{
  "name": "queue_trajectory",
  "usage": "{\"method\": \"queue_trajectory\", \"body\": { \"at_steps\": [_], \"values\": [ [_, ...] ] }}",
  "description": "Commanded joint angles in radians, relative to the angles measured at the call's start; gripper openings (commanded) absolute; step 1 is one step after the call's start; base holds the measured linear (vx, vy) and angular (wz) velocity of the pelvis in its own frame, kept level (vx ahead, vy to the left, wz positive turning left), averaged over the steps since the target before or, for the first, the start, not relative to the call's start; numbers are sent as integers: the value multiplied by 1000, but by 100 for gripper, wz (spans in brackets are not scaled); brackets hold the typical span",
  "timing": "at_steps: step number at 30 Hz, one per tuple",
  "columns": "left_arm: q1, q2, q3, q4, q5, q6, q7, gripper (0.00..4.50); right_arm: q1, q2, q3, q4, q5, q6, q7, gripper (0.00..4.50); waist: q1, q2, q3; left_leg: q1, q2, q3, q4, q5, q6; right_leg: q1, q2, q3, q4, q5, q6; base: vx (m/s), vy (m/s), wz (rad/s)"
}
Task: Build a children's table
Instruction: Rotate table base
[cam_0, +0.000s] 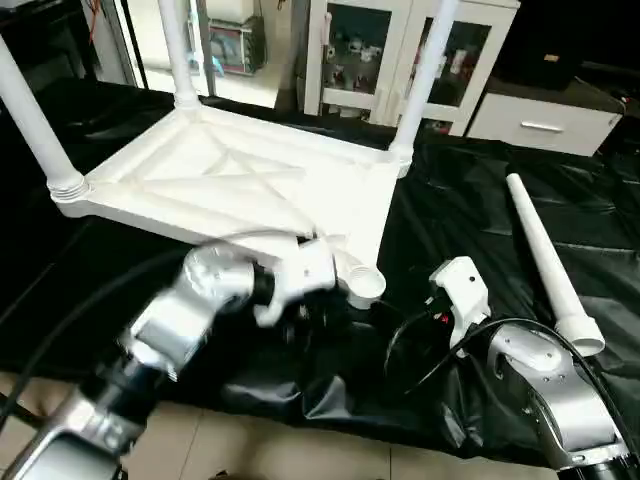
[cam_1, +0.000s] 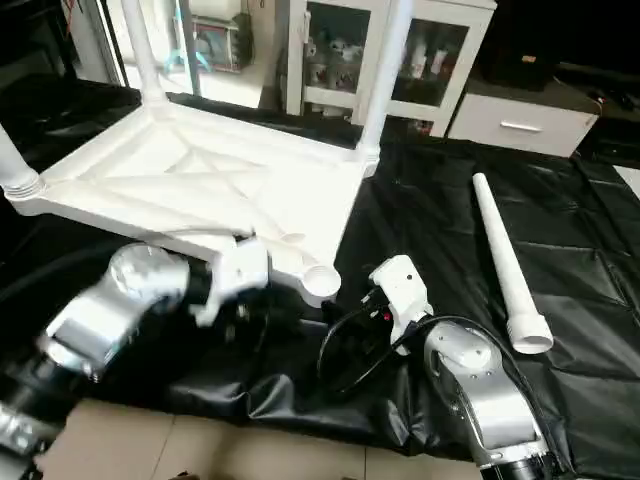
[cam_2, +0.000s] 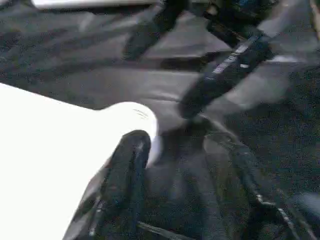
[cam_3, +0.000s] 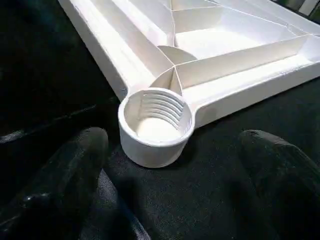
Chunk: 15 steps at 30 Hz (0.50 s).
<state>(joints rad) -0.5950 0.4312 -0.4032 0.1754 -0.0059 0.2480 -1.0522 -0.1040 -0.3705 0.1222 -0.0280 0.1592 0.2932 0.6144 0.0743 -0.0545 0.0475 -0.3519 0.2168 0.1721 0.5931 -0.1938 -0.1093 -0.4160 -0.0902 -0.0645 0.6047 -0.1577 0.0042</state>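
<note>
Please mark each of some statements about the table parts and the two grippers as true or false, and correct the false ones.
1. Three legs stand in the upside-down table top. True.
2. The near corner socket already holds a leg. False: it is empty, its inner threads visible.
3. A loose leg lies on the black sheet to the robot's right. True.
4. The right gripper is shut on that loose leg. False: it is open, fingers apart before the empty socket.
5. The left gripper is beside the top's near corner. True.
</note>
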Motion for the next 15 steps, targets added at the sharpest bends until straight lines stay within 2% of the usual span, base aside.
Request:
{"method": "queue_trajectory", "body": {
  "at_steps": [1, 2, 4, 5, 7, 8, 9, 11, 12, 15],
  "values": [
    [-47, 4, 3, 94, 58, -94, 51, 251, 14, -14, -11, -24, 15, -5, 26, 450, 0, 1, -62, -1, 2, 4, -75, -245, 15, 51, -34, 36, -74, -310, -115, 0, 0, 0],
    [-47, 4, 3, 94, 58, -94, 51, 251, 14, -14, -11, -24, 15, -5, 26, 450, 0, 0, -62, -7, 2, 2, -76, -229, 17, 55, -35, 36, -72, -291, -116, 0, 0, 0],
    [-83, -15, -5, 184, 61, -131, 73, 251, 22, -17, -5, -38, 21, -2, 36, 450, 3, 0, -62, -5, 3, 4, -74, -218, 17, 52, -35, 35, -70, -282, -123, 0, 0, 0],
    [-121, -31, -31, 297, 96, -197, 105, 251, 23, -18, -4, -37, 21, -3, 36, 450, 3, 8, -63, -3, 3, 4, -74, -213, 15, 51, -35, 37, -69, -266, -129, 0, 0, 0],
    [-143, -42, -43, 374, 124, -242, 123, 251, 25, -20, -4, -40, 22, -3, 35, 450, 6, 2, -66, -5, 3, 3, -72, -189, 19, 55, -34, 37, -63, -200, -143, 0, 0, 0],
    [-148, -45, -45, 389, 128, -250, 126, 251, 25, -20, -4, -41, 22, -3, 35, 450, 5, 1, -64, -7, 1, 4, -73, -189, 21, 56, -34, 36, -64, -201, -144, 0, 0, 0],
    [-170, -48, -68, 465, 160, -288, 129, 251, 29, -23, -6, -47, 24, -1, 36, 450, 7, 9, -66, -6, 3, 3, -72, -188, 21, 57, -37, 37, -63, -207, -148, 0, 0, 0],
    [-180, -52, -76, 504, 171, -308, 125, 251, 31, -24, -7, -50, 25, 0, 38, 450, 7, 5, -67, -4, 3, 5, -70, -188, 23, 56, -37, 38, -64, -198, -151, 0, 0, 0],
    [-200, -60, -88, 571, 198, -353, 130, 251, 35, -26, -8, -55, 26, 2, 43, 450, 8, 8, -65, -3, 1, 6, -71, -190, 27, 55, -34, 38, -68, -192, -154, 0, 0, 0],
    [-229, -75, -96, 659, 215, -400, 132, 251, 41, -30, -9, -66, 28, 7, 50, 450, 11, 8, -66, -1, 4, 4, -71, -195, 26, 57, -37, 38, -64, -170, -173, 0, 0, 0]
  ]
}}
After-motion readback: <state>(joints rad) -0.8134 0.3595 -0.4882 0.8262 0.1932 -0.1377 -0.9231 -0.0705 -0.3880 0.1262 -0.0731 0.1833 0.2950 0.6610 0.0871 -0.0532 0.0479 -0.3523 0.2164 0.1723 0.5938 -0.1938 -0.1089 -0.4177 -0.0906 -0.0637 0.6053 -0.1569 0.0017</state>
